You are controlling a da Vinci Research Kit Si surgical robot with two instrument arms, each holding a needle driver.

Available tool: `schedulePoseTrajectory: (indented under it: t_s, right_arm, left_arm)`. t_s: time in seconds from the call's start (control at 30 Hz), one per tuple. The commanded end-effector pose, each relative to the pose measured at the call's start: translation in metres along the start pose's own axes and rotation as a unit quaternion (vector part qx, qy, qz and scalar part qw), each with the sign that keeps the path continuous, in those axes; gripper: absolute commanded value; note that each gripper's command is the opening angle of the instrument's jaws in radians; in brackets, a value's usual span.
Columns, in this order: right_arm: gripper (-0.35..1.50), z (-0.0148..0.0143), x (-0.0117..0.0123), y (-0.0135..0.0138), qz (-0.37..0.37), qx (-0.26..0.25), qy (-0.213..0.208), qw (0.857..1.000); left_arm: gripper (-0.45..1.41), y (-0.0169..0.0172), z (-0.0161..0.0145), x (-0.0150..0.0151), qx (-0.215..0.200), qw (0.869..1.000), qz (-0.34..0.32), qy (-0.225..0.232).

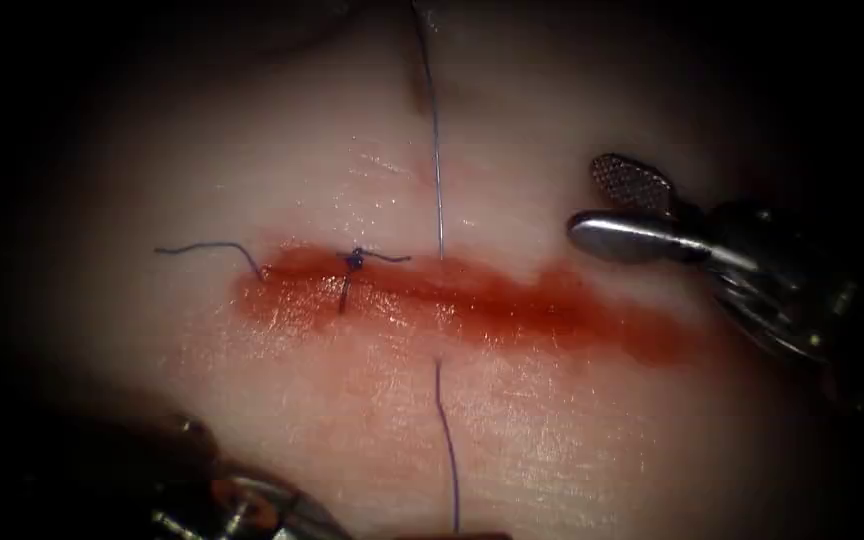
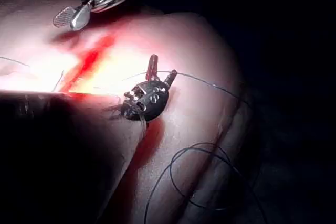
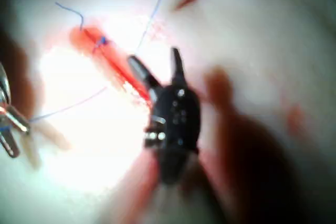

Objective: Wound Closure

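Pale tissue (image 1: 572, 440), one piece, with a cut (image 1: 552, 310) running across it under a band of red fluid (image 1: 492, 300).

- Knot (image 1: 354, 260): one, tied, toward the cut's left end; cut ends of thread (image 1: 202, 245) lie to either side of it.
- Thread (image 1: 436, 150): one strand just right of the knot. It goes into the tissue at the far edge of the cut and comes out at the near edge, crossing underneath. Beyond the left tool it trails in loose coils over the tissue's flank (left wrist view).
- Right tool (image 1: 592, 198): jaws apart, holding nothing, above the cut's right end and well clear of the strand.
- Left tool (image 2: 163, 66): jaws apart, the near run of thread lying across them. No clamp on it is evident.

Handling note, as a judgement: any pull on this strand is best made along its own line — across the cut, not along it — and slowly, so the edges meet without puckering. Keep the coils clear of the knot's ends.
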Motion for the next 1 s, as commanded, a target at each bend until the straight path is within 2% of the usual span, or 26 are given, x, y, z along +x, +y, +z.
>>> schedulePoseTrajectory:
  t_s: [0.03,0.23,0.3,0.33,0.4,0.5,0.57,0.67,0.77,0.8,0.83,0.9,1.0]
  right_arm:
    - [1.41,0.0004,-0.0012,-0.0002,0.001,0.001,-0.001,1.000]
    - [1.40,0.0002,-0.0016,-0.0004,-0.001,0.003,-0.001,1.000]
    - [1.40,0.0001,-0.0017,-0.0005,-0.001,0.005,-0.002,1.000]
    - [1.40,0.0001,-0.0017,-0.0005,-0.001,0.007,-0.002,1.000]
    - [1.36,-0.0001,-0.0018,-0.0006,-0.001,0.012,-0.004,1.000]
    - [1.30,-0.0005,-0.0019,-0.0009,-0.001,0.030,-0.013,0.999]
    - [1.26,-0.0008,-0.0021,-0.0014,-0.011,0.059,-0.024,0.998]
    - [1.13,-0.0012,-0.0023,-0.0027,-0.067,0.105,-0.038,0.992]
    - [1.09,-0.0015,-0.0021,-0.0047,-0.166,0.133,-0.071,0.975]
    - [1.08,-0.0015,-0.0016,-0.0060,-0.233,0.151,-0.080,0.957]
    - [1.08,-0.0015,-0.0016,-0.0060,-0.233,0.151,-0.080,0.957]
    - [0.99,-0.0014,-0.0011,-0.0071,-0.295,0.169,-0.072,0.938]
    - [0.86,-0.0008,-0.0010,-0.0084,-0.349,0.194,-0.059,0.915]
  left_arm:
    - [0.51,0.0008,0.0008,-0.0001,0.001,1.000,-0.001,-0.001]
    - [0.46,0.0012,-0.0001,-0.0001,0.006,1.000,0.004,-0.006]
    - [0.34,0.0014,-0.0007,-0.0001,0.006,1.000,0.004,-0.007]
    - [0.14,0.0015,-0.0009,-0.0001,0.007,1.000,0.005,-0.007]
    - [-0.45,0.0018,-0.0013,-0.0002,0.010,1.000,0.008,-0.013]
    - [-0.45,0.0019,-0.0017,-0.0005,0.013,1.000,0.018,-0.017]
    - [-0.45,0.0016,-0.0018,-0.0009,0.013,1.000,0.021,-0.017]
    - [-0.45,0.0008,-0.0016,-0.0015,0.014,0.999,0.026,-0.017]
    - [-0.45,0.0000,-0.0015,-0.0020,0.015,0.999,0.031,-0.017]
    - [-0.45,-0.0005,-0.0017,-0.0022,0.015,0.999,0.035,-0.017]
    - [-0.45,-0.0005,-0.0017,-0.0022,0.015,0.999,0.035,-0.017]
    - [-0.45,-0.0011,-0.0019,-0.0023,0.015,0.999,0.039,-0.016]
    - [-0.45,-0.0018,-0.0021,-0.0022,0.015,0.999,0.046,-0.015]
